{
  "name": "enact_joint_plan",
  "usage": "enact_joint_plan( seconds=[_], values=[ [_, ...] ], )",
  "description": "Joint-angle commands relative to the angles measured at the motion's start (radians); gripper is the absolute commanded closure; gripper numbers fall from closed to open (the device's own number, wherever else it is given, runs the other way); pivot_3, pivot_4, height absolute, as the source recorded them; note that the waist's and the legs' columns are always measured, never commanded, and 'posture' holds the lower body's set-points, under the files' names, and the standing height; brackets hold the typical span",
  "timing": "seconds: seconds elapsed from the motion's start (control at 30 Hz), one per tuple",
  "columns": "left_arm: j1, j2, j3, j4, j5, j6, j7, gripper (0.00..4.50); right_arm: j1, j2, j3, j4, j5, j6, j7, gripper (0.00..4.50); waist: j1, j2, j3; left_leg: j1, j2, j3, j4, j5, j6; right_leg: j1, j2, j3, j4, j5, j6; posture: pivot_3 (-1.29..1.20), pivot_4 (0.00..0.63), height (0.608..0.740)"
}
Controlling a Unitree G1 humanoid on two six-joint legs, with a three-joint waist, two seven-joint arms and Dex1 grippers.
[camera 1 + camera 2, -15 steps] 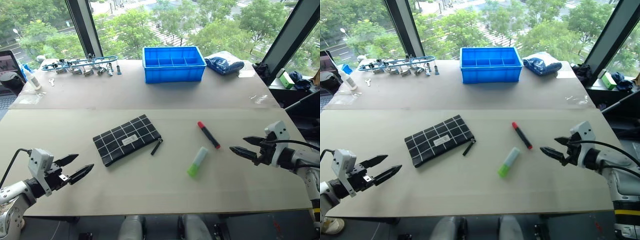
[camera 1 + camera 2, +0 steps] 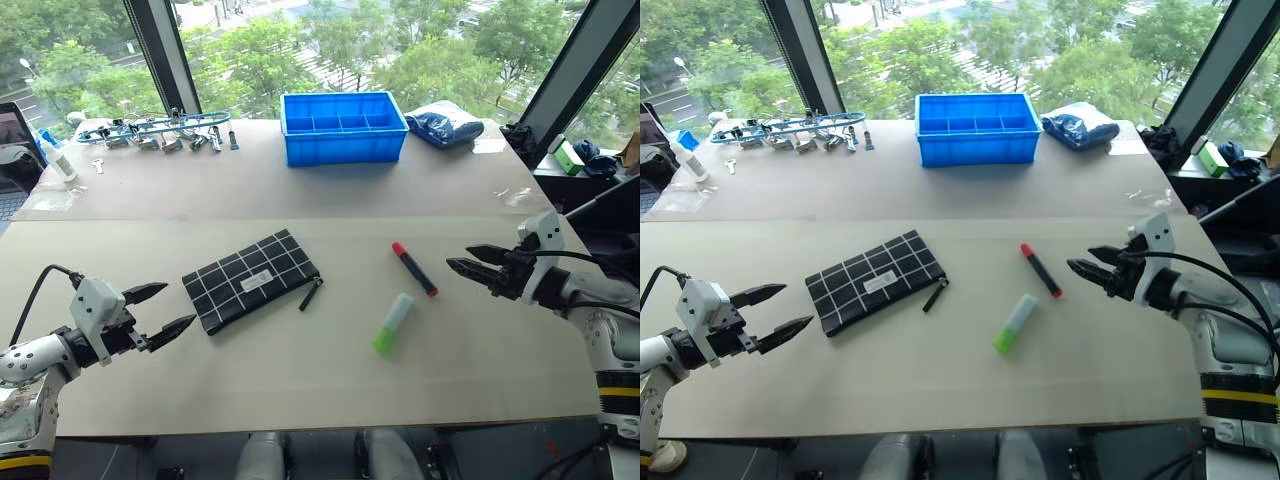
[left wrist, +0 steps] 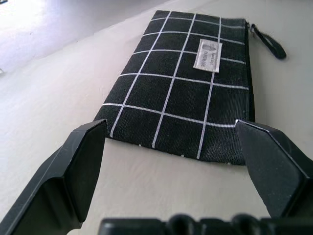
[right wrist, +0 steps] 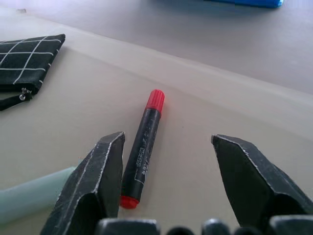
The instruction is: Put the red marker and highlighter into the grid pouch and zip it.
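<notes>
The grid pouch (image 2: 250, 278) lies flat at the table's middle left, label up, with its zipper pull (image 2: 313, 292) trailing off its right corner. My left gripper (image 2: 178, 305) is open just left of the pouch, pointing at its near short end (image 3: 186, 83) without touching it. The red marker (image 2: 414, 269) lies right of centre, red cap away from me. My right gripper (image 2: 459, 257) is open a little to its right, and in the right wrist view the marker (image 4: 144, 147) lies ahead of the fingers. The green highlighter (image 2: 394, 323) lies just nearer than the marker.
A blue divided bin (image 2: 343, 125) stands at the back centre, with a dark blue bag (image 2: 448, 127) to its right. Metal tools (image 2: 160, 128) and a white bottle (image 2: 62, 160) sit at the back left. A small green box (image 2: 572, 158) is off the table's right.
My left gripper has moved forward and right, up to the pouch's end. My right gripper has moved forward and left, closer to the marker. The objects have not moved.
</notes>
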Motion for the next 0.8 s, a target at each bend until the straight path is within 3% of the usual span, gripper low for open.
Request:
enact_joint_plan(
  seconds=[0.03,0.2,0.33,0.43,0.63,0.8],
  values=[
    [-0.010,0.034,-0.020,0.071,0.065,-0.185,-0.052,0.00,-0.029,0.035,0.063,-0.111,0.020,0.030,-0.003,2.85,-0.001,0.000,0.000,0.000,0.000,0.000,0.000,0.000,0.000,0.000,0.000,0.000,0.000,0.000,0.000,0.00,0.150,0.740],
    [-0.048,0.051,-0.052,0.139,0.101,-0.300,-0.067,0.00,-0.120,0.164,0.269,-0.198,-0.023,0.026,0.002,4.45,-0.006,0.000,0.000,0.000,0.001,-0.001,0.000,0.000,0.000,-0.001,0.000,0.000,0.001,0.000,0.000,0.00,0.150,0.740],
    [-0.082,0.058,-0.078,0.178,0.104,-0.328,-0.078,0.00,-0.242,0.285,0.418,-0.143,-0.082,0.002,0.007,4.45,-0.012,0.000,0.000,-0.001,0.001,-0.003,0.000,0.000,0.000,-0.002,0.000,-0.001,0.002,0.000,-0.001,0.00,0.150,0.740],
    [-0.089,0.073,-0.095,0.205,0.123,-0.357,-0.087,0.00,-0.384,0.396,0.574,0.043,-0.257,-0.111,-0.048,4.45,-0.013,0.000,0.000,-0.003,0.000,-0.001,0.001,0.000,0.000,-0.003,-0.001,-0.002,0.002,0.000,0.000,0.00,0.150,0.740],
    [-0.084,0.085,-0.103,0.225,0.132,-0.401,-0.081,0.00,-0.561,0.507,0.636,0.473,-0.457,-0.307,-0.172,4.45,-0.013,0.000,0.000,-0.004,0.000,0.008,0.001,0.001,-0.002,-0.006,-0.001,-0.003,0.004,0.000,-0.001,0.00,0.150,0.740],
    [-0.079,0.084,-0.119,0.230,0.150,-0.436,-0.069,0.00,-0.605,0.552,0.664,0.644,-0.540,-0.410,-0.169,4.45,-0.019,0.000,0.000,-0.005,0.001,0.010,0.000,0.004,-0.007,-0.009,-0.001,-0.003,0.004,0.000,-0.001,0.00,0.150,0.740]
  ],
)
